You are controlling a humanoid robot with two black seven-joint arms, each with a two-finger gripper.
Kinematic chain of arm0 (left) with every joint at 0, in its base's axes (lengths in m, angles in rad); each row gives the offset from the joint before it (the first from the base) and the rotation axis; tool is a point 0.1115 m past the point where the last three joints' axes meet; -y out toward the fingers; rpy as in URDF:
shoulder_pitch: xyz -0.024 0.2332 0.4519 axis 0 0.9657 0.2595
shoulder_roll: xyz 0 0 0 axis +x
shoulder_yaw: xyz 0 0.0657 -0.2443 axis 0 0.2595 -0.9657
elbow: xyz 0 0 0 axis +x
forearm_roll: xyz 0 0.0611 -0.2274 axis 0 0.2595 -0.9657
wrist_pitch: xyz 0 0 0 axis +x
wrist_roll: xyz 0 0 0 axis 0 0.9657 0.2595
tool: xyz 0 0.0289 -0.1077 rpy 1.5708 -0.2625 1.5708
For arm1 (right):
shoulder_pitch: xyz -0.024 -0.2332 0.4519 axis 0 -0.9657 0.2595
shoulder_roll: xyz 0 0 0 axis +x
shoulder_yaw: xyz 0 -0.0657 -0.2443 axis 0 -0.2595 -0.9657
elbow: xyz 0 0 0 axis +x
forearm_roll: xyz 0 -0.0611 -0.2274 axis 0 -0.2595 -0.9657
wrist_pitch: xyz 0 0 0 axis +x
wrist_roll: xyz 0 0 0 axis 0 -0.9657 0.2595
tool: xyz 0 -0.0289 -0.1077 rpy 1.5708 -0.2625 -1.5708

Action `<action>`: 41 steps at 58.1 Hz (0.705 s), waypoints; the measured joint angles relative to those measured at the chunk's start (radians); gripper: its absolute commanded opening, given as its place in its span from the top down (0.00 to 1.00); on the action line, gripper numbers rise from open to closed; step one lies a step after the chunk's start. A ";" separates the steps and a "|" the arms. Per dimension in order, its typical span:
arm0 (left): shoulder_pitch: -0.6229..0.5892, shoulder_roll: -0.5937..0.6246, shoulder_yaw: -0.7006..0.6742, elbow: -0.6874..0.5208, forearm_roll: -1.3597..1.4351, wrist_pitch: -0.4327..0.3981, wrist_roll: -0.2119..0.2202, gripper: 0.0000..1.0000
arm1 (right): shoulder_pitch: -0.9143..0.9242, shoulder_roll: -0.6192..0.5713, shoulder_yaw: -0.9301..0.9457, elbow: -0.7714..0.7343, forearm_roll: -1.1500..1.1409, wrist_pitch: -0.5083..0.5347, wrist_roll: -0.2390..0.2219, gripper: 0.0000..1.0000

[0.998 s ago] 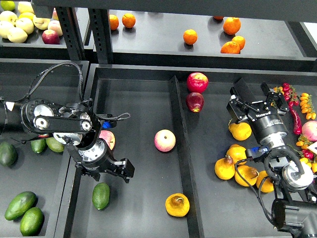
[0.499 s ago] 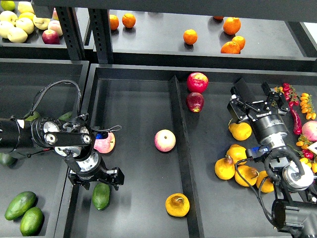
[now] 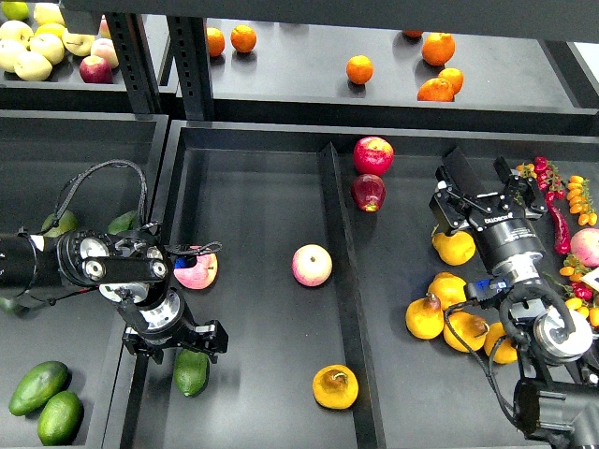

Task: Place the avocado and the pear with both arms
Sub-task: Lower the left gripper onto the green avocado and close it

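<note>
The avocado lies in the middle tray's front left corner, its top edge under my left gripper. My left gripper hangs just above it with its fingers spread wide, open and empty. The pear, yellow-orange with a dark brown blotch, lies at the front of the same tray by the divider. My right gripper is open and empty over the right tray, far from both fruits.
Pink-red apples lie in the middle tray. A raised divider separates it from the right tray, which holds red apples and yellow pears. More avocados lie in the left tray. Oranges sit on the back shelf.
My left gripper has moved down and to the left, turning until it sits just over the avocado. The right arm and the fruits have not moved.
</note>
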 measured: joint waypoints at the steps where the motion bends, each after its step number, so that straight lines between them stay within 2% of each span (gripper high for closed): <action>1: 0.004 -0.002 -0.001 0.005 0.000 0.000 0.000 0.02 | 0.000 0.000 0.000 0.000 0.000 0.000 0.000 0.01; 28: 0.052 -0.062 -0.004 0.109 0.002 0.000 0.000 0.02 | -0.001 0.000 0.001 0.001 0.000 0.006 0.000 0.01; 41: 0.062 -0.070 -0.004 0.141 0.001 0.000 0.000 0.07 | -0.001 0.000 0.001 0.001 0.000 0.016 0.000 0.01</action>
